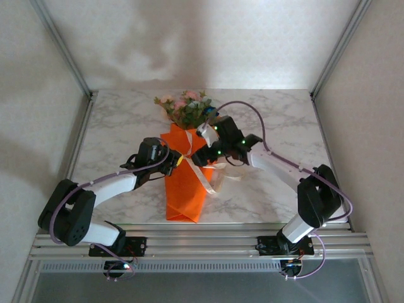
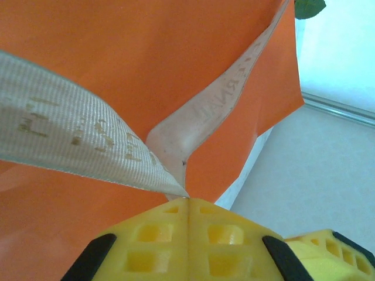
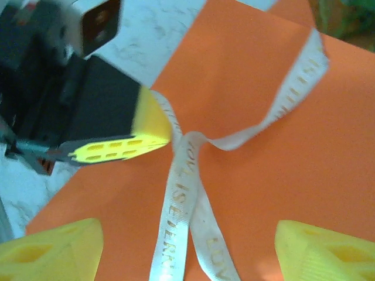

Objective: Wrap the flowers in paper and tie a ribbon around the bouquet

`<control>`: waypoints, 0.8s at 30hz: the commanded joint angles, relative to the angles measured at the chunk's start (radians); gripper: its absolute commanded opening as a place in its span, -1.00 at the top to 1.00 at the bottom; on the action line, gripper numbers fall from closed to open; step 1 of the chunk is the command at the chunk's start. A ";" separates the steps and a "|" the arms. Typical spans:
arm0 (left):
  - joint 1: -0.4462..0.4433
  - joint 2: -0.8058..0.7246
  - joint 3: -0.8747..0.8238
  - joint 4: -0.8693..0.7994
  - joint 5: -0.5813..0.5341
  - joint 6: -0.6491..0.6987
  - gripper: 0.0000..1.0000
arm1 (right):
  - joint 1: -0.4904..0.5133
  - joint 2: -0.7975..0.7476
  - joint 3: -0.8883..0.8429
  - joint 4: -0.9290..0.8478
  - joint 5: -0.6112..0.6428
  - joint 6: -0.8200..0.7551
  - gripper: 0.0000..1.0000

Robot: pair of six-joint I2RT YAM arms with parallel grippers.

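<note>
The bouquet lies mid-table, its flowers (image 1: 186,107) sticking out of the far end of the orange paper (image 1: 183,186) cone. The cream ribbon (image 1: 205,180) crosses over the cone and its ends trail to the right. My left gripper (image 1: 178,161) is shut on the ribbon (image 2: 76,134) right at the crossing, fingertips pressed together (image 2: 187,199) against the paper (image 2: 146,52). My right gripper (image 3: 187,257) hovers open just above the two ribbon (image 3: 181,193) tails, nothing between its fingers. The left gripper's yellow finger (image 3: 117,146) pinches the ribbon at the knot point.
Marble tabletop (image 1: 278,120) surrounds the bouquet. Metal frame posts (image 1: 82,82) stand at the back corners and a rail runs along the near edge (image 1: 202,240). A green leaf (image 2: 310,7) shows past the paper's edge.
</note>
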 commanded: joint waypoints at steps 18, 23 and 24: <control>0.015 -0.001 0.072 -0.062 0.025 0.047 1.00 | 0.131 0.286 0.162 0.128 0.283 -0.453 0.49; 0.018 -0.021 0.071 -0.073 0.018 0.049 1.00 | 0.131 0.263 0.153 0.063 0.248 -0.409 0.63; 0.018 -0.023 0.070 -0.073 0.017 0.049 1.00 | 0.131 0.257 0.142 0.064 0.243 -0.402 0.61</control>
